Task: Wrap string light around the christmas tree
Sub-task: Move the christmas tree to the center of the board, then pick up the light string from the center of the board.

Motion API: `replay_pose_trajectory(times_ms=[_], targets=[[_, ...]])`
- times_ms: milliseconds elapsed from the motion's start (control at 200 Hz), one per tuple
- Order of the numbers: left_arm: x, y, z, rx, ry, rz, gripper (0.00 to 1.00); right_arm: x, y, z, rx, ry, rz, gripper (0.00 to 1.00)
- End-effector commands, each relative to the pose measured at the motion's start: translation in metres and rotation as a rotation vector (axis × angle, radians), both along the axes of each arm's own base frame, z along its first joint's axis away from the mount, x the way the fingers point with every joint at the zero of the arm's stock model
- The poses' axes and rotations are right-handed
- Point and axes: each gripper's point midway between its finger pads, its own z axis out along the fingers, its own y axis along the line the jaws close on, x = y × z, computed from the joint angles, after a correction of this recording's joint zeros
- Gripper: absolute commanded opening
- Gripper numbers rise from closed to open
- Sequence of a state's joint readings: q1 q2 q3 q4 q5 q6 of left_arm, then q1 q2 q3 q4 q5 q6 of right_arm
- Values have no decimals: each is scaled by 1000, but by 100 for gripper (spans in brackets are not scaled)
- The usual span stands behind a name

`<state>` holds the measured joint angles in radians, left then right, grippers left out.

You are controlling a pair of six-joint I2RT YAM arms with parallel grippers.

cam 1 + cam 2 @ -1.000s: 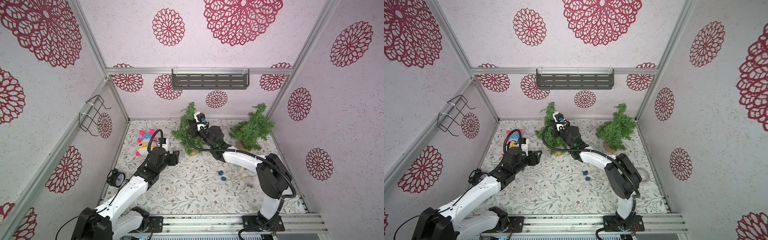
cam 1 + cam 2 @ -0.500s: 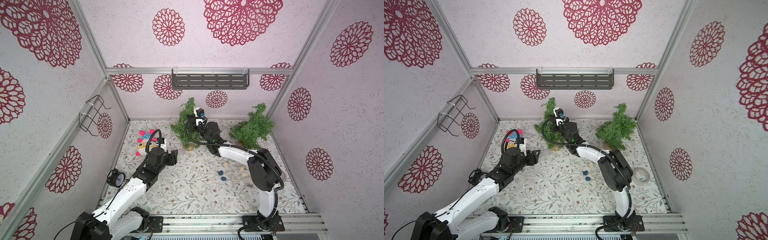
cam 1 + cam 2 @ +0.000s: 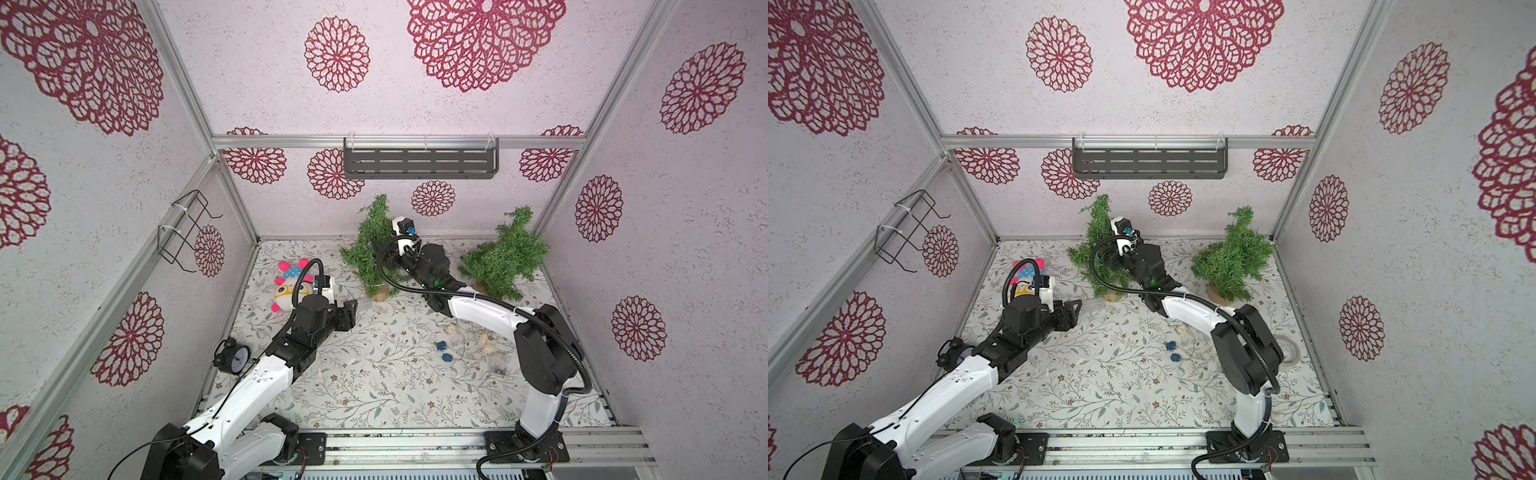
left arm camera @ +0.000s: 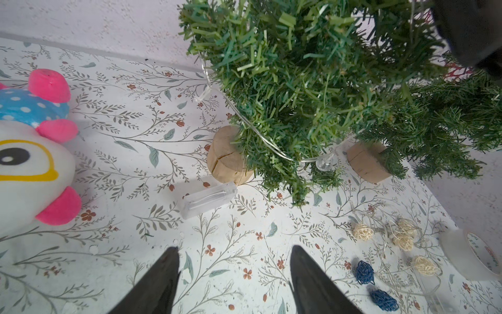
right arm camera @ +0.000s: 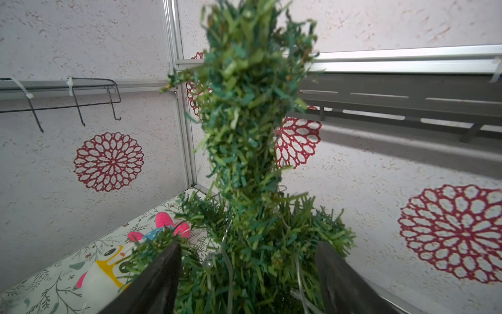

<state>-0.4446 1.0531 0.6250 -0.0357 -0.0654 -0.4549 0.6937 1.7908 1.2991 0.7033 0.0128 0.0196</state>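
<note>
The right gripper (image 5: 248,246) stood at the upper part of the left Christmas tree (image 3: 368,249), far on the table. Its fingers were released and spread to either side of the foliage, grasping nothing. The string light (image 4: 323,164) lay as a thin wire looped loosely round the tree's lower branches. One clear bulb hung near the wooden base (image 4: 226,160), and the clear battery box (image 4: 207,199) lay flat just near of that base. The left gripper (image 4: 234,248) hovered near-left of the box, fingers apart and empty.

The wrap looked only partly made. To carry on well, the right fingers should probably close on the wire itself rather than on needles. The slack should then go round gently, since a hard pull could tip the light tree, and each turn should be seated deep among the branches. The left gripper could steady the base.
</note>
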Motion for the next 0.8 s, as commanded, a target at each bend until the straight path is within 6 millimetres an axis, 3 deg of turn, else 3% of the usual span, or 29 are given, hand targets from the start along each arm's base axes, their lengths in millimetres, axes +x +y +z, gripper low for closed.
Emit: replay_pose_trajectory(times_ms=[0,155,255,380,445,600,670,796], targets=[[-2,-4,17,16,-53,-20,67,-17,-25,42,77,-48,-3,82],[-13,-10,19,69,-69,-34,68,-43,-51,36,87,1,-10,83],[-21,-25,19,100,-68,-76,68,-58,-75,17,119,116,-56,83],[-35,-47,16,177,-64,-126,68,-81,-116,-26,176,317,-165,80],[-39,-62,13,206,-66,-152,68,-92,-150,-55,180,440,-306,78],[-33,-95,8,245,-68,-197,69,-123,-224,-136,0,734,-613,74],[-26,-100,11,231,-91,-182,70,-136,-228,-164,-26,852,-592,72],[-17,-106,20,186,-122,-152,70,-158,-223,-196,-4,982,-568,70]])
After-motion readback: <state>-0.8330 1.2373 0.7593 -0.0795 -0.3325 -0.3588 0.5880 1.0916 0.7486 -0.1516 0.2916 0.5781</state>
